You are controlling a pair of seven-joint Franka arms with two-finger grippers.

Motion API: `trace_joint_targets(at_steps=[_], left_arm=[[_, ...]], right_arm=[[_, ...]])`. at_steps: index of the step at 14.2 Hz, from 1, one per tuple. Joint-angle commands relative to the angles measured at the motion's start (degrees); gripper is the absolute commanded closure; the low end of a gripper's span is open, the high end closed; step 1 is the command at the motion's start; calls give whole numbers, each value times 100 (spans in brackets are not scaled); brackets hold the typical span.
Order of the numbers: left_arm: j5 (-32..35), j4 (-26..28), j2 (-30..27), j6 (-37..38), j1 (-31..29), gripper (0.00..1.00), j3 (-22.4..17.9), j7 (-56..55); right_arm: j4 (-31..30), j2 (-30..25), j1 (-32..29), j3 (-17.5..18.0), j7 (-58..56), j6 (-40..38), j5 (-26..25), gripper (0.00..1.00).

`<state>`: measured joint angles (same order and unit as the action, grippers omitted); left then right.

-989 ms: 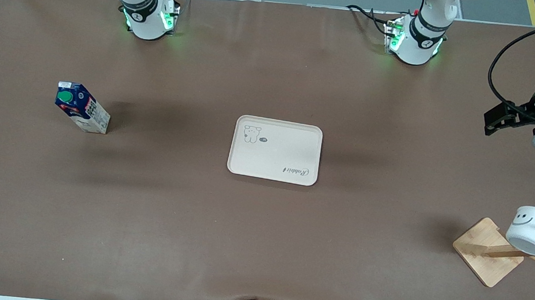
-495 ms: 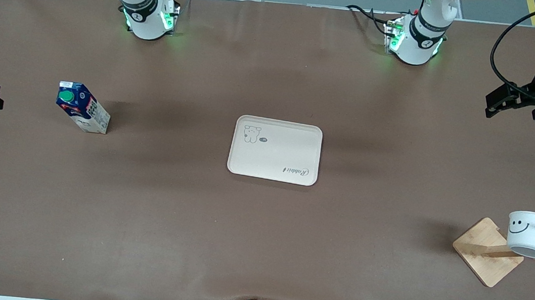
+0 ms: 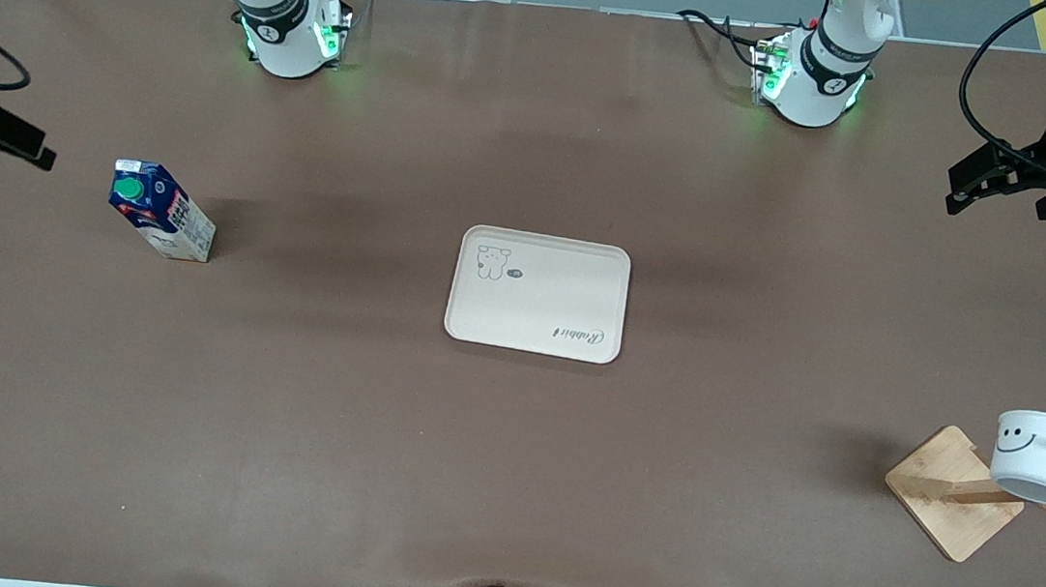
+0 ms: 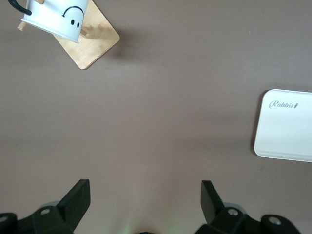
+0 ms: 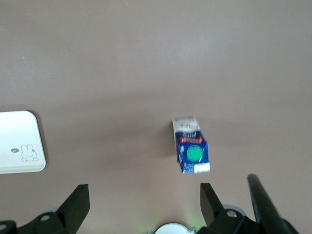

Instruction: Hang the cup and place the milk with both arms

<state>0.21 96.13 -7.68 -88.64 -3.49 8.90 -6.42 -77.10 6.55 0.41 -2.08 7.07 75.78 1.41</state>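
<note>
The cup (image 3: 1038,457), white with a black smiley face, hangs by its black handle on a peg of the wooden rack (image 3: 954,494) at the left arm's end of the table; it also shows in the left wrist view (image 4: 58,17). The milk (image 3: 159,212) stands upright at the right arm's end and shows in the right wrist view (image 5: 192,152). My left gripper (image 3: 962,189) is open and empty, over bare table well away from the rack, jaws wide apart (image 4: 145,195). My right gripper (image 3: 40,153) is open and empty over the table edge beside the milk (image 5: 145,197).
A cream tray (image 3: 538,293) with a rabbit print lies at the table's middle; it shows in both wrist views (image 4: 287,126) (image 5: 19,141). The two arm bases (image 3: 288,31) (image 3: 813,81) stand along the table's top edge. A black cable (image 5: 265,204) hangs by the right gripper.
The left gripper has moved away from the rack toward the bases. The cup has swung from tilted to hanging more level. The right gripper has come in from the table edge toward the milk.
</note>
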Motion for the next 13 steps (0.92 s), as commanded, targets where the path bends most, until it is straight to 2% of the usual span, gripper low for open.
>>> trace_joint_targets(at_steps=[1,3,6,9,13], left_arm=[[-100,72,-111,-22,23,0,-20,18],[-100,-24,-67,-4,23,0,-20,18],[-126,-42,-23,-22,41,0,-12,-8],[-275,-112,21,-22,-12,0,-64,27],[-240,-209,48,-4,-3,0,-73,-34]], right_arm=[[-1577,-1110,-58,-38,198,524,70,0],[-1616,-1139,-50,-38,207,525,79,0],[-862,-885,-85,-38,207,473,53,0],[-833,-893,-94,-38,217,245,96,0],[-833,-901,-111,-29,164,332,79,0]])
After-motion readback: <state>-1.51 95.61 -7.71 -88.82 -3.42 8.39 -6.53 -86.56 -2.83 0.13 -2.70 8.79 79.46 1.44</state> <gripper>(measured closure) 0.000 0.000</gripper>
